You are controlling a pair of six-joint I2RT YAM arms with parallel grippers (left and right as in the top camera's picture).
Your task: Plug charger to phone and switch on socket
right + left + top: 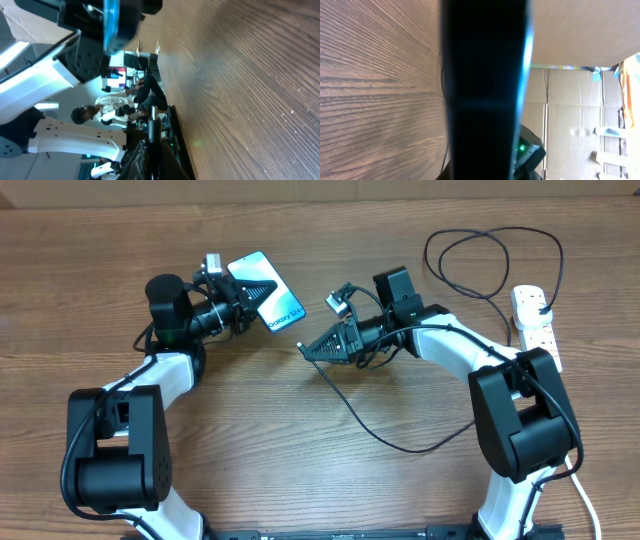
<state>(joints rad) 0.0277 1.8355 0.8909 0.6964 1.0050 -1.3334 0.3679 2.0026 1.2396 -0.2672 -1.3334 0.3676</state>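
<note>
Left hand (243, 292) grips phone (272, 298); right hand (304, 349) aims charger (405, 448) at it.

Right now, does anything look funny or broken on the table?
Nothing looks broken or spilled. The phone is not lying flat: the left gripper holds it up at a slant. The right gripper pinches the charger near it, and its cable sprawls in loose loops to the socket.
</note>
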